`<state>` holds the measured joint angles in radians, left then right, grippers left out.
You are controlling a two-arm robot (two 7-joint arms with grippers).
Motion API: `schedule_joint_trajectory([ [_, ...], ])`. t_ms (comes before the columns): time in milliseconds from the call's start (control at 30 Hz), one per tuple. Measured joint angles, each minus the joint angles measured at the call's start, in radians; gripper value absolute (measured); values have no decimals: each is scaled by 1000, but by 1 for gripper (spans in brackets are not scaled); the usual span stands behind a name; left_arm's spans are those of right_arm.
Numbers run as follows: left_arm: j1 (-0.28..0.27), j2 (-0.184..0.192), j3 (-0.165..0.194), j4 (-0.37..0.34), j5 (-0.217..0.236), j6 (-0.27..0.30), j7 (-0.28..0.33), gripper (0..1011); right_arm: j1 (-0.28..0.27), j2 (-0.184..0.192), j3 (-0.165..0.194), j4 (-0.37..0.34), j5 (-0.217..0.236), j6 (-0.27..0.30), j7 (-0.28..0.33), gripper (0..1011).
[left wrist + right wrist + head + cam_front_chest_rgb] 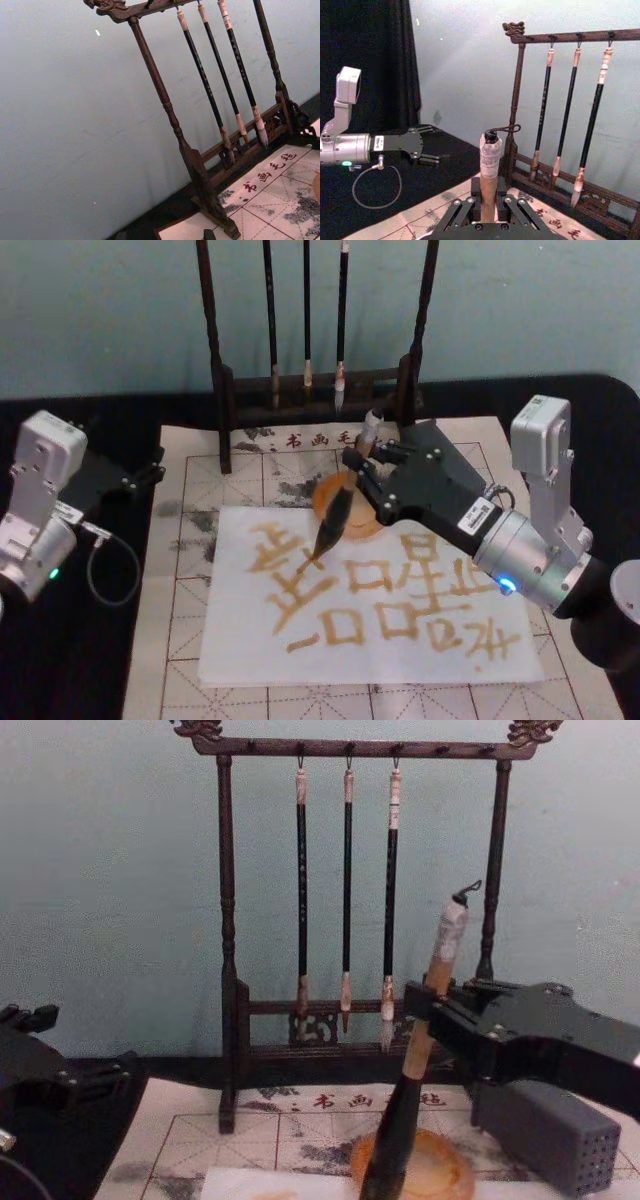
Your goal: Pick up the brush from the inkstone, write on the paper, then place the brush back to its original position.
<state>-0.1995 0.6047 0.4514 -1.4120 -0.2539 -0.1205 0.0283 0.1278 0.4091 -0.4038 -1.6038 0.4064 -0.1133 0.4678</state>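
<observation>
The brush [335,515] leans steeply, its dark bristles touching the paper [240,640] at 7 o'clock of the inkstone [322,498], just off the dish's glossy orange rim. The right gripper [358,468] is clamped tight on the tan handle, below the whitish cap. The smooth white sheet carries amber strokes across its middle and right. Its left margin and near edge lie bare. Beneath it spreads the gridded beige mat [175,640]. At 12 o'clock stands the dark wooden rack [228,970]. At 9 o'clock the left gripper [439,144] rests spread wide and empty over black cloth [60,660].
</observation>
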Motion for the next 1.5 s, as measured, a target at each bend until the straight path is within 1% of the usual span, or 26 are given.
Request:
schedule_joint_trajectory([
  [767,0,0,0,0,0,0,0,1001,-9,-5,21,2,-42,-20,-12,197],
  [1000,0,0,0,0,0,0,0,1001,-14,-6,27,-7,-44,-24,-9,197],
  [1100,0,0,0,0,0,0,0,1001,-17,-4,30,-16,-35,-20,-4,197],
  [1267,0,0,0,0,0,0,0,1001,-25,3,41,-36,-8,-6,4,197],
  [1367,0,0,0,0,0,0,0,1001,-27,6,52,-49,16,8,6,195],
  [1400,0,0,0,0,0,0,0,1001,-27,7,58,-54,31,18,5,197],
  [1500,0,0,0,0,0,0,0,1001,-24,5,67,-57,58,41,2,195],
])
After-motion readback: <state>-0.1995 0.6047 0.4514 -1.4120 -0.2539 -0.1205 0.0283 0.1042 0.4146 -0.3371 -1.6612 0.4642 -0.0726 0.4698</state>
